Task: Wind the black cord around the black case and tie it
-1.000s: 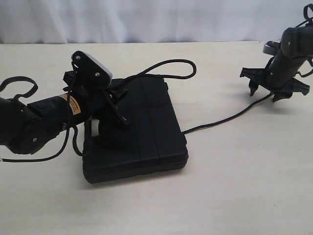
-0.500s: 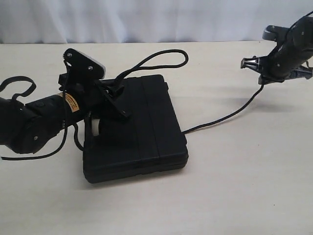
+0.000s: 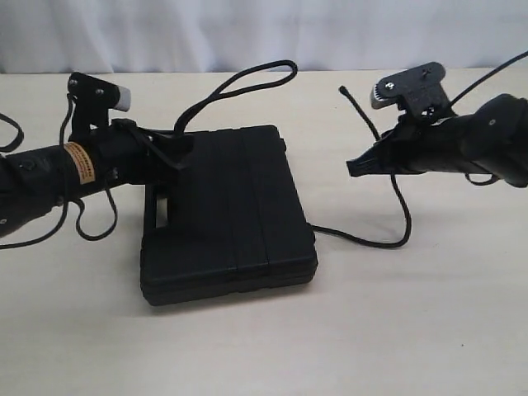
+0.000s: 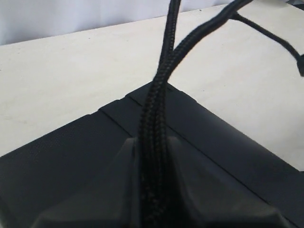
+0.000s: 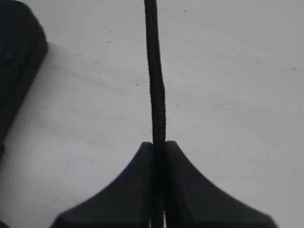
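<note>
The black case (image 3: pixel 235 214) lies flat at the middle of the table, handle slot toward the left. My left gripper (image 3: pixel 176 150) hovers over the case's left rear part, shut on a doubled strand of the black cord (image 3: pixel 247 80), whose loop arches up and back. The left wrist view shows both strands pinched at the left gripper (image 4: pixel 153 141) above the case lid (image 4: pixel 61 156). My right gripper (image 3: pixel 357 167) hangs right of the case, shut on a single cord strand (image 5: pixel 155 71). From there the cord (image 3: pixel 403 216) curls down onto the table and runs to the case's right edge.
The tan table (image 3: pixel 396 330) stretches all round the case, with a white backdrop (image 3: pixel 247 33) behind its far edge. Thick arm cables (image 3: pixel 91 227) dangle under the left arm beside the case's left side. A corner of the case (image 5: pixel 14 61) shows in the right wrist view.
My right gripper swung from the far right toward the case, carrying the cord, which now curls slack on the table. The left gripper drew back leftward and the loop rose.
</note>
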### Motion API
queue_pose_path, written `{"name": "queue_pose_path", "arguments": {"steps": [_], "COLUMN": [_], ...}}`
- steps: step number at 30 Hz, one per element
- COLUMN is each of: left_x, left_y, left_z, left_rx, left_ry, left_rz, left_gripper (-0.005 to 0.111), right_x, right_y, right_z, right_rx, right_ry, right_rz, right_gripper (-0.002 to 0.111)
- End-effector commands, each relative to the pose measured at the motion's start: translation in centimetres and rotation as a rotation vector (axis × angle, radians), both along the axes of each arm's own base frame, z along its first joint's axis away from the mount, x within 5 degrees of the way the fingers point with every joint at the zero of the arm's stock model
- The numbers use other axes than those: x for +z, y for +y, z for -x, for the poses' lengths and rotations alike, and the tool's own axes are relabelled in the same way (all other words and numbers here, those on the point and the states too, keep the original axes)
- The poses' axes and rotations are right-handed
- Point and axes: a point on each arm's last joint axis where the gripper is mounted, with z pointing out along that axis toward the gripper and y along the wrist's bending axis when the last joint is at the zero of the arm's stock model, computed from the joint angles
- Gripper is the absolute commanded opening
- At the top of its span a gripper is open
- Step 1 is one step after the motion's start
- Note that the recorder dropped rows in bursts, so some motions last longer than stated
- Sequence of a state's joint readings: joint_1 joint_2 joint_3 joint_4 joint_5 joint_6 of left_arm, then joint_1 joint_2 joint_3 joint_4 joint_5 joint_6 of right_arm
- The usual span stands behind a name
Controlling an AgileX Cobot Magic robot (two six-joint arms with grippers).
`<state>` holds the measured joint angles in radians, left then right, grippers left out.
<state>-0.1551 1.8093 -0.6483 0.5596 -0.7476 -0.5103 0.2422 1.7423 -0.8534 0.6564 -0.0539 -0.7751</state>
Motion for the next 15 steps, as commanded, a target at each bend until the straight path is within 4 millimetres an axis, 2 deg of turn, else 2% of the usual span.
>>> {"name": "queue_pose_path", "arguments": {"steps": [1, 9, 15], "left_x": [0.5, 0.5, 0.4], "left_y": [2.1, 3.2, 3.2], "left_z": [-0.3, -0.2, -0.2], "left_rx": [0.010, 0.000, 0.001], "left_ry": [0.023, 0.047, 0.049], "left_rz": [0.115, 0.141, 0.139], "left_gripper": [0.000, 0.000, 0.000], "right_x": [0.3, 1.2, 2.0], "right_y": [2.6, 9.5, 11.3], "right_z": [1.1, 4.4, 5.1], "right_rx": [0.055, 0.312, 0.323], "right_ry": [-0.051, -0.162, -0.244], "right_rz": [0.010, 0.052, 0.022], "right_gripper": [0.004, 0.004, 0.004]}}
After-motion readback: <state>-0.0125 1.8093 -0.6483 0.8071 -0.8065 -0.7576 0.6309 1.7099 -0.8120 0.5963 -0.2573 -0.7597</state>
